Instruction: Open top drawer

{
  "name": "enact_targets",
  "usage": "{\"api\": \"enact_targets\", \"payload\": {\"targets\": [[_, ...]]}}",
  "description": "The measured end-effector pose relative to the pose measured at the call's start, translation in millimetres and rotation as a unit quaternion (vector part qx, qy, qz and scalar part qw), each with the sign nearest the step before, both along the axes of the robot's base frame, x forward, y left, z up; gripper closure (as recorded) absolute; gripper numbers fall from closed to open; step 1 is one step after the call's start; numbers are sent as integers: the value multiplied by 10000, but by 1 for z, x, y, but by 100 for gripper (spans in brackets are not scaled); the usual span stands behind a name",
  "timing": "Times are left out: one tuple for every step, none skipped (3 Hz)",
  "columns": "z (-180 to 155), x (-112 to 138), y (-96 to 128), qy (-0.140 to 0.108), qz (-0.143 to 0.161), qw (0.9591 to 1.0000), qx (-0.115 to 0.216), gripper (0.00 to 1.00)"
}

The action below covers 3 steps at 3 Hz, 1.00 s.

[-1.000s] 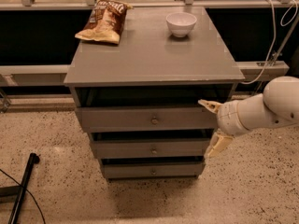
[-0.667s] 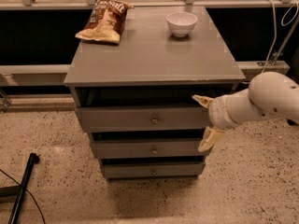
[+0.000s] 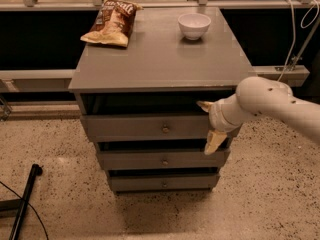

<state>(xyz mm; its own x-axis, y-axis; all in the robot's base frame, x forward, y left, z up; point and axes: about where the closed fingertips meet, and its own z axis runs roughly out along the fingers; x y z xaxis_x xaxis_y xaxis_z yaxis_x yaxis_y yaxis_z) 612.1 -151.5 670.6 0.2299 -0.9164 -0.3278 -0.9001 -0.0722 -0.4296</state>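
Grey desk (image 3: 160, 64) with three drawers under it. Top drawer (image 3: 130, 127) sits right under the desk's front edge with its front panel closed or nearly so, roughly in line with the middle drawer (image 3: 135, 160) and bottom drawer (image 3: 140, 183); no pull-out visible. Its round knob (image 3: 165, 129) is at panel centre, untouched.

Gripper (image 3: 210, 124) is at the right end of the top drawer's front, below the desk's front-right corner. Pincer is wide and holds nothing: one finger is at the panel's upper edge, the other finger (image 3: 215, 141) hangs by its lower edge. Can't tell if either touches the wood. White arm (image 3: 280, 101) reaches in from the right.

Chip bag (image 3: 111, 23) lies at the back-left corner and a white bowl (image 3: 194, 25) sits near the back edge, right of centre.

Progress: approach only, opening not begun. Left to do, by my read: get a hold on the panel or knob, then pull out toward the front.
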Motion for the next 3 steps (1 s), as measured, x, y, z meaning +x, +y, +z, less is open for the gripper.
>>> {"api": "enact_targets", "payload": {"targets": [[-17,19,5,-33,-41,9995,-301,0],[-26,31,7,-6,-173,9983,-564,14],[-30,34,6,90,-301,9973,-665,37]]}}
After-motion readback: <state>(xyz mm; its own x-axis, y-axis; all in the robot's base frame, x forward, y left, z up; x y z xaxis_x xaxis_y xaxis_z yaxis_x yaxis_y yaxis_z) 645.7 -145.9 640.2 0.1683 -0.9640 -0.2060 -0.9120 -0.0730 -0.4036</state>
